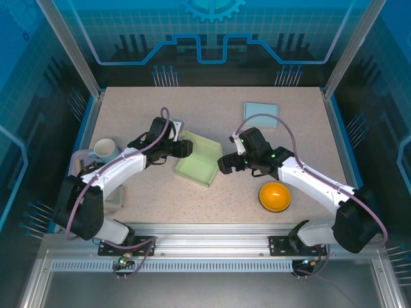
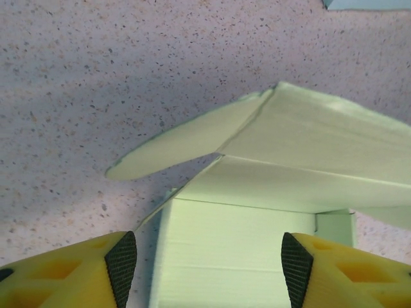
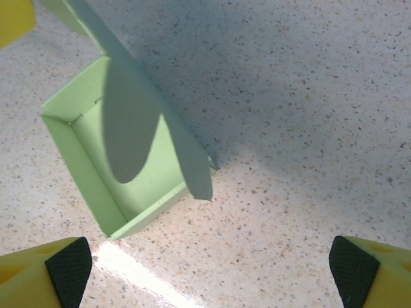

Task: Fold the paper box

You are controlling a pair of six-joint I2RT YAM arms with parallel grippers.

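- Paper box (image 1: 198,160): pale green, at the middle of the speckled counter (image 1: 212,109), between the 2 arms. Its tray lies open side up and its faces are plain.
- In the left wrist view, a lid panel of the paper box (image 2: 257,256) is lifted over the tray, with 1 rounded tab sticking out to the left.
- In the right wrist view, the paper box (image 3: 96,154) sits at the upper left, and a raised flap with a rounded end shades its inside.
- Left pincer (image 1: 186,149): at the far-left edge of the box. From its own camera, the left pincer (image 2: 209,269) has its black ribbed pads (image 2: 122,266) apart, with the end of the tray framed between them. I cannot tell whether they touch the card.
- Right pincer (image 1: 223,163): just beside the box's right edge. Seen from the wrist, the right pincer (image 3: 212,269) is spread wide over bare counter, holding nothing.
- An orange bowl (image 1: 275,196) sits near the right arm.
- A light blue sheet (image 1: 261,110) lies at the far right.
- A white cup (image 1: 104,151) stands at the left edge.
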